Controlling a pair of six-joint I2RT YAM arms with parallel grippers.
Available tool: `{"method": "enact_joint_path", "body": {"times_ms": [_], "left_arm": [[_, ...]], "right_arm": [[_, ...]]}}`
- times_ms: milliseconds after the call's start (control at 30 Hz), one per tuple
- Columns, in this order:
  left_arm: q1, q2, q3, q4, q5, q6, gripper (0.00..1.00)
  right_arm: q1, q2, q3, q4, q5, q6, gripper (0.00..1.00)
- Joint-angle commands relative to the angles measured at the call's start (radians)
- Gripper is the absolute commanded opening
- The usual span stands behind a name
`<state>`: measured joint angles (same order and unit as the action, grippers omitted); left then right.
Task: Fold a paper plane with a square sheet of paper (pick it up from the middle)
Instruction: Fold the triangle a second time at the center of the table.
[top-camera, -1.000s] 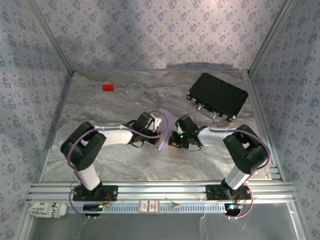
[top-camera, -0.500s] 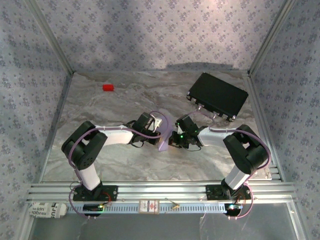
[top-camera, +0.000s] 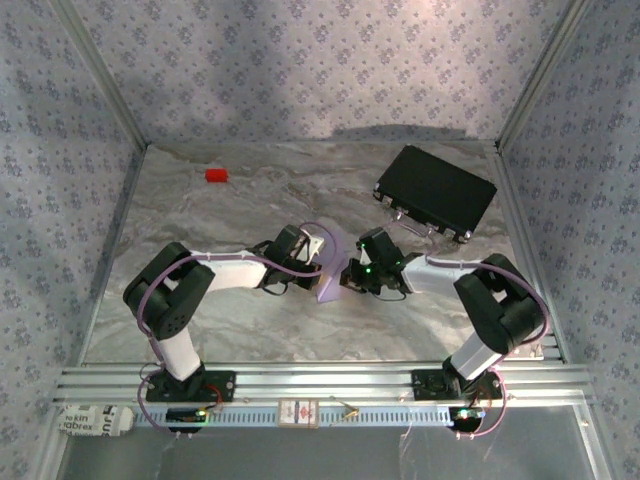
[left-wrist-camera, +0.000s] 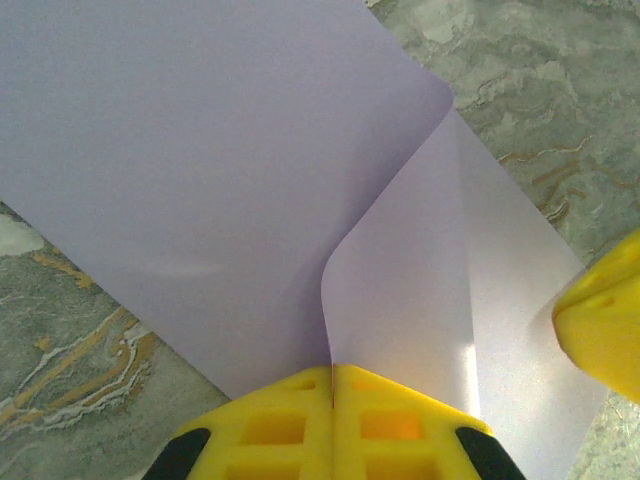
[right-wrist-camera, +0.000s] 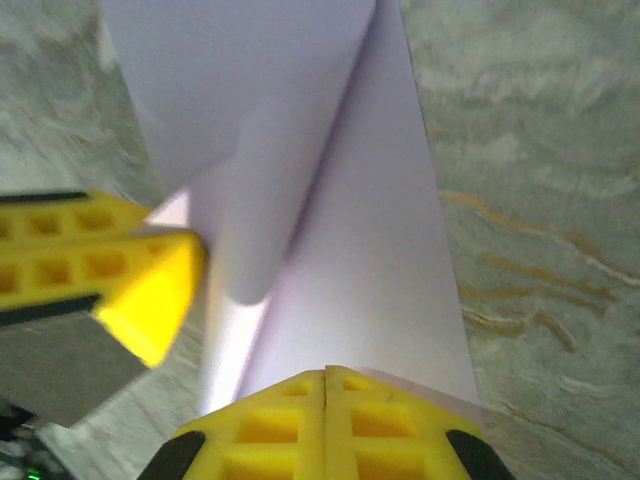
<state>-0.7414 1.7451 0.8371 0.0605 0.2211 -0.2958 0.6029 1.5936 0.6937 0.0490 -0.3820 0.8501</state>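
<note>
Gripped partly folded square sheet of paper (left-wrist-camera: 200, 150) with left pincer (left-wrist-camera: 332, 385), closed tight | pinched its opposite side with right pincer (right-wrist-camera: 325, 385), fully closed | held sheet over counter's (top-camera: 230, 210) middle.

The square sheet of paper (top-camera: 330, 282) is thin, plain and pale lilac; it sits near the middle of the desk (top-camera: 200, 210), bent rather than flat; in the left wrist view one broad flap (left-wrist-camera: 200, 170) curls over a narrower panel; in the right wrist view soft folds run along its length.
</note>
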Motion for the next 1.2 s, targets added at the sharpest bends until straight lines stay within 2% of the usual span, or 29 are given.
{"method": "enact_joint_path", "body": {"times_ms": [0,200,667,1000,1167], "left_arm": [[0.004,0.026,0.003,-0.013,0.016,0.023,0.04],[0.004,0.025,0.001,-0.019,0.016,0.024,0.04],[0.006,0.031,0.000,-0.016,0.018,0.021,0.04],[0.006,0.043,0.005,-0.024,0.027,0.025,0.04],[0.005,0.047,0.004,-0.028,0.031,0.027,0.04]], "right_arm": [[-0.016,-0.001,-0.003,0.121,-0.044,0.059,0.00],[-0.003,0.065,0.039,0.215,-0.074,0.116,0.00],[-0.001,0.172,0.084,0.204,-0.080,0.116,0.00],[-0.019,0.179,-0.014,0.243,-0.057,0.131,0.00],[-0.029,0.135,0.015,0.237,-0.071,0.121,0.00]]}}
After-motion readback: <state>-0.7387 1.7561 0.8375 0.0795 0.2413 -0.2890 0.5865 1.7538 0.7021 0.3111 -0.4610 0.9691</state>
